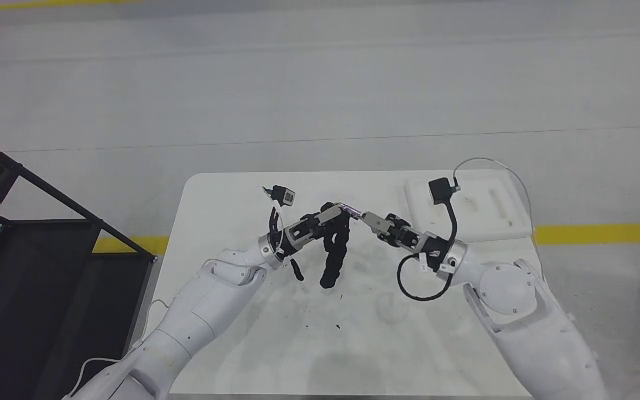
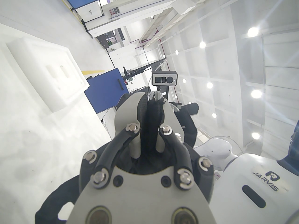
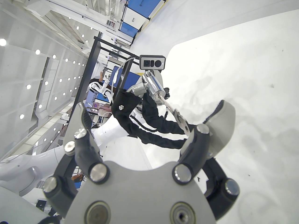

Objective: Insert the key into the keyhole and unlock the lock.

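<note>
The key (image 3: 175,114) sits with its blade pushed into the keyhole of the silver lock cylinder (image 3: 153,87), its head sticking out toward the right arm. The cylinder belongs to a cable lock whose black fabric-sheathed cable (image 3: 161,127) loops down from it and hangs over the middle of the bench (image 1: 250,340).

The right pincer (image 3: 151,109) is spread wide, gripping nothing. The key's head lies just against the inner side of one of its fingers (image 3: 198,138), and whether metal and pad actually touch cannot be told. The other finger stands well apart from the key.

The left pincer (image 2: 151,104) is pressed together on the black cable just behind the cylinder and holds the lock up above the bench, facing the right arm.

In the top view both pincers meet over the bench's middle. A white foam tray (image 1: 485,205) rests at the bench's far right corner. A small black and grey device (image 1: 281,194) left of the lock is the left arm's wrist camera.
</note>
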`<state>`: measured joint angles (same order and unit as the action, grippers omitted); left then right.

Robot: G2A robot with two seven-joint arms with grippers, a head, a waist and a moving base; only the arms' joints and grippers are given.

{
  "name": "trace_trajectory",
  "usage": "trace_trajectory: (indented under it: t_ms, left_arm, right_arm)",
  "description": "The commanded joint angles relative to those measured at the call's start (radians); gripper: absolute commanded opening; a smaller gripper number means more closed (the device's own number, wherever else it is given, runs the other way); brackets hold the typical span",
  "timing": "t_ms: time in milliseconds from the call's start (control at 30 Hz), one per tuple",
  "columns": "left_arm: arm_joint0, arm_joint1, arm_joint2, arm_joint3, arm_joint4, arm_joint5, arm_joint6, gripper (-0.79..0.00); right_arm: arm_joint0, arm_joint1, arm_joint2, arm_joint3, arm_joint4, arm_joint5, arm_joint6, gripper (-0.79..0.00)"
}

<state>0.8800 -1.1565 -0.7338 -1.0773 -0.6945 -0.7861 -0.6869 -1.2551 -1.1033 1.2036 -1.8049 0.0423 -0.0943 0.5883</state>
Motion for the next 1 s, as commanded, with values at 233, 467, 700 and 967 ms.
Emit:
trace_trajectory:
  t_ms: [233, 467, 700, 967]
  left_arm:
    - [0.0, 0.0, 0.0, 0.0, 0.0, 0.0, 0.0, -0.785]
    - [0.0, 0.0, 0.0, 0.0, 0.0, 0.0, 0.0, -0.785]
    - [0.0, 0.0, 0.0, 0.0, 0.0, 0.0, 0.0, -0.785]
    - [0.0, 0.0, 0.0, 0.0, 0.0, 0.0, 0.0, -0.785]
  right_arm:
    - [0.016, -0.004, -0.006, 0.0, -0.002, 0.016, 0.0, 0.0]
    - [0.032, -0.007, -0.009, 0.006, -0.008, 0.023, -0.001, 0.0]
    - [0.041, -0.011, -0.012, 0.014, -0.005, 0.023, -0.003, 0.0]
    - [0.041, -0.012, -0.008, 0.007, -0.005, 0.021, -0.002, 0.0]
